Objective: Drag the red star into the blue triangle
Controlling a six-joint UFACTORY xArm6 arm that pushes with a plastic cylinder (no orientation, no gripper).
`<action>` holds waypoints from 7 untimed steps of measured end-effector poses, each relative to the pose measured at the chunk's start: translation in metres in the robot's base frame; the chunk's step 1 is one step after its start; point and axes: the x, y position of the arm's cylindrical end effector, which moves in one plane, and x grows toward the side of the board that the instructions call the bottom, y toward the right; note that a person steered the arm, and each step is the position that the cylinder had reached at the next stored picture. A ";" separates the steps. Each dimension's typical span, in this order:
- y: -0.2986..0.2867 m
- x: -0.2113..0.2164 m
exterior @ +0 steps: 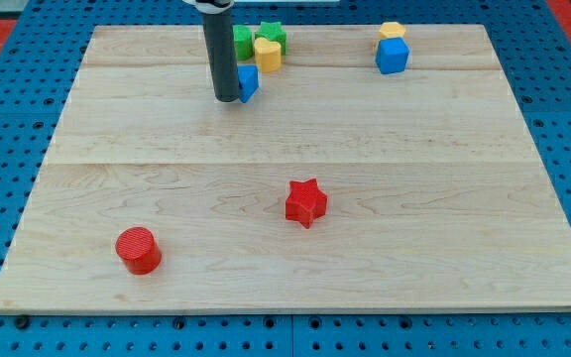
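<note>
Red star [305, 202] sits untouched mid-desk, well apart from blue triangle [249, 81] near the top edge. My tip [226, 98] touches the triangle; no gripper fitted. Drag not begun.

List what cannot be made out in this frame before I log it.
- Blue triangle: its left part is hidden behind the rod; whether my tip touches it cannot be told.
- Green blocks: one partly behind the rod, the other behind the yellow block; shapes unclear.
- Rod's upper part and the arm: cut off by the view's top.
- Red star is fully visible.
</note>
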 end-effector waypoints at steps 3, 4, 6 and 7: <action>0.035 -0.037; 0.037 0.018; 0.184 0.137; 0.154 0.221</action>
